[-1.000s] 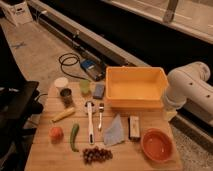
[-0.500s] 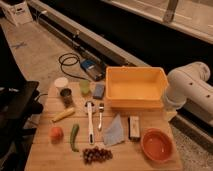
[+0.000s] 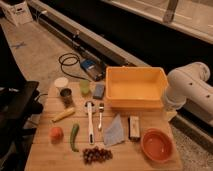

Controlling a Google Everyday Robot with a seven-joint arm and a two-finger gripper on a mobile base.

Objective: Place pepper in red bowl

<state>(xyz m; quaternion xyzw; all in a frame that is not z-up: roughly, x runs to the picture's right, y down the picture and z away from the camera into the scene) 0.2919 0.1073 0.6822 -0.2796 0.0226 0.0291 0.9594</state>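
From my station I see only the white arm (image 3: pixel 189 91), at the right edge of the wooden table (image 3: pixel 45 161) beside the yellow tub (image 3: pixel 136 88). The gripper itself is out of my view, somewhere past that edge, so I cannot tell whether it is released or clenched.

The pepper (image 3: pixel 74 136) lies flat on the left part of the table, running front to back, well apart from the arm. The round orange-red fruit (image 3: pixel 56 133) sits just to its left and the corn cob (image 3: pixel 63 115) lies just behind it. A white-handled utensil (image 3: pixel 90 121) and a fork (image 3: pixel 100 116) lie side by side to the pepper's right, and a bunch of dark grapes (image 3: pixel 96 154) is near its front end.

The red bowl (image 3: pixel 157 145) stands upright at the front right corner, on the far side of the table from the pepper. Between them lie a blue cloth (image 3: pixel 115 131) and what looks like a small light-coloured box (image 3: pixel 133 127), though I can't be sure.
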